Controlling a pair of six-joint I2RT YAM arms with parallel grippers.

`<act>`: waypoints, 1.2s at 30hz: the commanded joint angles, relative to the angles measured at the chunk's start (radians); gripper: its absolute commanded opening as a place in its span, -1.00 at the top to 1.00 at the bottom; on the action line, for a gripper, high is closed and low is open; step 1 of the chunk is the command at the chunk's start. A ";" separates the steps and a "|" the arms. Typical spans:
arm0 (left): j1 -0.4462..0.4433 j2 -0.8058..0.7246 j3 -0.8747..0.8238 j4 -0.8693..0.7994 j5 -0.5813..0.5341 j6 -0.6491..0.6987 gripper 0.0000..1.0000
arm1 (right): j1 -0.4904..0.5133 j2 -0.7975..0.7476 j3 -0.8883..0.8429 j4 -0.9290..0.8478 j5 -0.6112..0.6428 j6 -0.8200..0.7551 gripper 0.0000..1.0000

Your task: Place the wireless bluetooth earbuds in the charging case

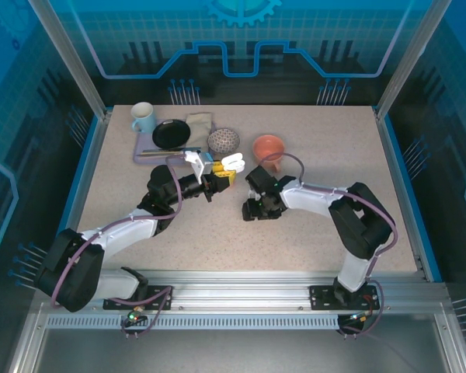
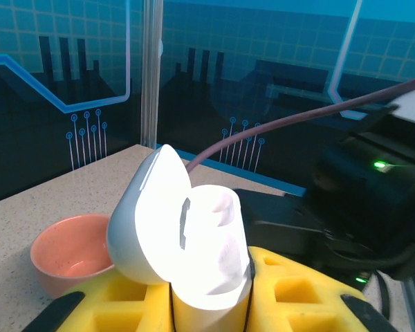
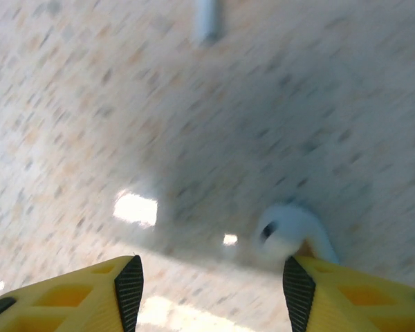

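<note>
The white pebble-shaped plastic charging case [image 2: 194,235], lid open, was clamped in the left gripper [image 2: 211,308]. A tiny white plastic earbud [image 3: 288,232] lay on the speckled table [image 3: 90,104], just beside one fingertip of the right gripper [image 3: 207,283], whose jaws stood apart and empty. The earbud was judged light and slippery, best pinched gently at its rounded body.

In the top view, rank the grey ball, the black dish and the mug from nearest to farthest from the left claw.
1. grey ball, just beyond the left claw
2. black dish, farther back and to the left
3. mug, near the far left corner
</note>
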 commanded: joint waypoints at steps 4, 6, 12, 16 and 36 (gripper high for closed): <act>0.009 -0.024 -0.001 0.038 -0.022 0.011 1.00 | -0.006 -0.159 -0.069 0.021 0.016 -0.024 -0.16; 0.010 -0.023 0.001 0.038 -0.023 0.011 1.00 | -0.035 -0.165 -0.058 0.007 0.032 -0.088 -0.14; 0.009 -0.018 0.007 0.035 -0.021 0.005 1.00 | -0.068 -0.108 0.020 -0.071 0.113 -0.325 -0.13; 0.009 -0.016 0.006 0.036 -0.021 0.002 1.00 | -0.065 -0.023 0.097 -0.140 0.135 -0.327 -0.13; 0.009 -0.023 0.002 0.034 -0.029 0.006 1.00 | 0.013 0.138 0.176 -0.158 0.218 -0.283 0.01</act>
